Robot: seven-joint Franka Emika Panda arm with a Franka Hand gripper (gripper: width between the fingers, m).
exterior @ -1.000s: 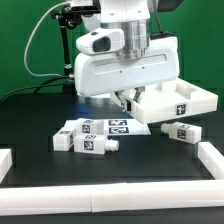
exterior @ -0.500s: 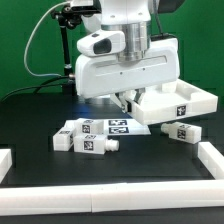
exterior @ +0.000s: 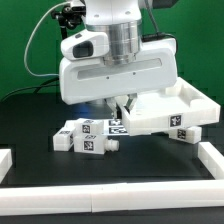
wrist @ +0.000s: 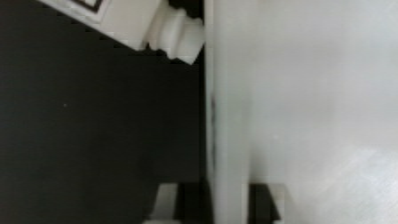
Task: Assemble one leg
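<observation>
A white rimmed panel [exterior: 175,106] is held tilted in the jaws over the black worktop [exterior: 38,116]; tagged white legs [exterior: 90,144] are clustered just beside it.

exterior frontal, mid-range; wrist close-up; both share panel [exterior: 150,120]

exterior view: pincer [exterior: 122,104] tips, one leg [exterior: 190,136] partly behind panel [exterior: 170,115] | wrist view: blurred
</observation>
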